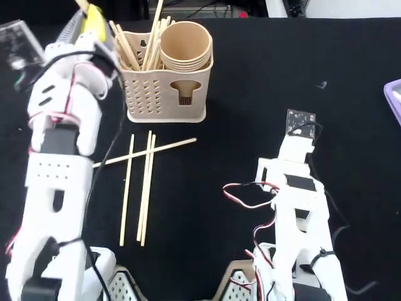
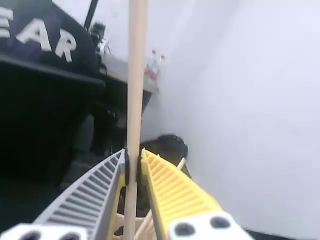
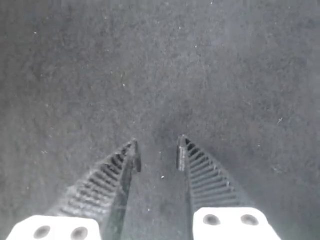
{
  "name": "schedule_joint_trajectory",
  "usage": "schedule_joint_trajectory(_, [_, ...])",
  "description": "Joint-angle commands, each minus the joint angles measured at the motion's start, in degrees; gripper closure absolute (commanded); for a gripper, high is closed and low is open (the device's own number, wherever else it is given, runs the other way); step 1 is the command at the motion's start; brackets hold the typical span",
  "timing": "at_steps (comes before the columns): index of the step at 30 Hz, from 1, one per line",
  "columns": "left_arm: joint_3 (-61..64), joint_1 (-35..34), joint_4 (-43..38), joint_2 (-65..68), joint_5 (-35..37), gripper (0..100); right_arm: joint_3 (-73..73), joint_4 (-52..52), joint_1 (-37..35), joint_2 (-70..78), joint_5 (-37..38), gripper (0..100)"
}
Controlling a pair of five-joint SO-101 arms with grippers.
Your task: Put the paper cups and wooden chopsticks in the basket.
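A beige basket (image 1: 164,95) stands at the back of the black table, holding a stack of paper cups (image 1: 185,46) and a bunch of wooden chopsticks (image 1: 133,47). Several more chopsticks (image 1: 146,188) lie on the cloth in front of it, one of them crossing the others at a slant (image 1: 150,151). My left gripper (image 2: 132,161) is raised to the left of the basket and is shut on one chopstick (image 2: 135,75), which stands upright between the grey and yellow fingers. My right gripper (image 3: 157,151) hangs slightly open over bare cloth at the right, holding nothing.
My left arm's wrist camera board is at the back left corner. A purple item (image 1: 395,99) pokes in at the right edge. A small speck (image 1: 321,84) lies on the cloth behind the right arm (image 1: 299,188).
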Motion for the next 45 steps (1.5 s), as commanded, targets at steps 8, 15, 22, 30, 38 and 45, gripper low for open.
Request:
schedule_joint_trajectory(8, [-4.3,3.0,-1.2,7.0,0.4,97,-0.3,-1.1,0.5,-1.3,0.1,87.1])
schedule_joint_trajectory(15, [-4.3,2.8,-1.5,10.0,0.4,97,-0.3,-0.9,0.5,-1.3,0.1,87.1])
schedule_joint_trajectory(22, [-4.8,2.8,-1.7,12.6,-2.2,97,-0.3,-0.9,0.5,-1.3,0.1,87.1])
schedule_joint_trajectory(30, [-4.8,2.9,-6.9,14.1,-8.2,97,-0.3,-1.1,0.5,-1.3,0.1,87.1])
schedule_joint_trajectory(38, [-4.9,2.9,-12.8,14.2,-7.8,97,-0.3,-1.1,0.5,-1.3,0.1,87.1])
schedule_joint_trajectory(45, [-1.2,2.9,-12.9,14.2,-8.1,97,-0.3,-1.1,0.5,-1.3,0.1,87.1])
